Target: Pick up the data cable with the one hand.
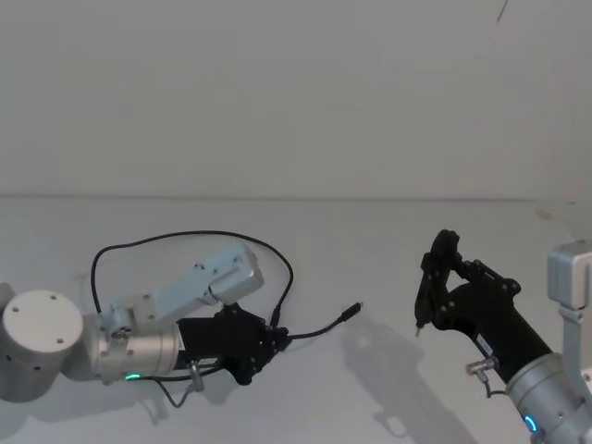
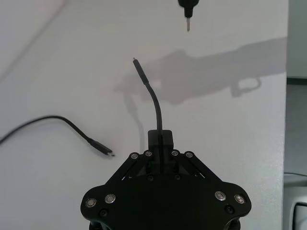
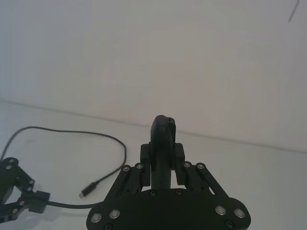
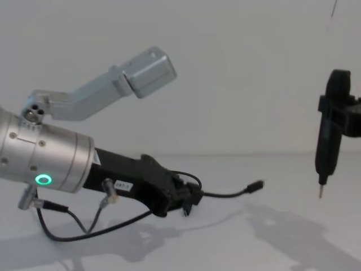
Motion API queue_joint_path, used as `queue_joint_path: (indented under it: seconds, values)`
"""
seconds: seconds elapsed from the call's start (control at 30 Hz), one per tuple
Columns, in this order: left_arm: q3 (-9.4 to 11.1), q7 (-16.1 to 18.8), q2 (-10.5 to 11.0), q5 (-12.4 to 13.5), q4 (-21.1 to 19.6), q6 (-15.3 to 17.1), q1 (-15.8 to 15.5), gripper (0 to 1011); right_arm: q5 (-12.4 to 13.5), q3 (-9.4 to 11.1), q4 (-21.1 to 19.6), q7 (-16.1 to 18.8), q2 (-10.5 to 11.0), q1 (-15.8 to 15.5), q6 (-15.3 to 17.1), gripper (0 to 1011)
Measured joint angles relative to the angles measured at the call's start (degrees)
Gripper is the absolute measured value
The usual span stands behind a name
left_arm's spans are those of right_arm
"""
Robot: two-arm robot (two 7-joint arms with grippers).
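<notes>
Left gripper: closest thing to us, reaching in low over the table from the left, with the green ring lit up behind it.
Its grip: fingers pinched tight on the cable, and that's all we see in there.
Cable: a short bit pokes out past the fingers toward the right gripper. Its plug is up off the table, with a shadow underneath. The rest loops round behind the left arm on the table and comes back. The other plug lies flat just beside the left gripper.
Right gripper: well apart on the right, held up. It's clamped on a pen tool that points straight down, tip clear of the table.
</notes>
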Motion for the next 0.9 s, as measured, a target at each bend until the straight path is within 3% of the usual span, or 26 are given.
queue_joint_path:
  seconds: [0.33,0.9]
  values:
    - [-1.7,-1.2,1.6,-0.1,-1.5,-6.1,0.9,36,0.4,-0.5,-1.0,2.0,-0.3,1.6,0.4,279]
    - [-2.7,-2.1,2.6,-0.6,-2.4,-9.4,1.4,36,-0.1,-0.2,-1.2,4.7,-0.5,6.1,0.3,279]
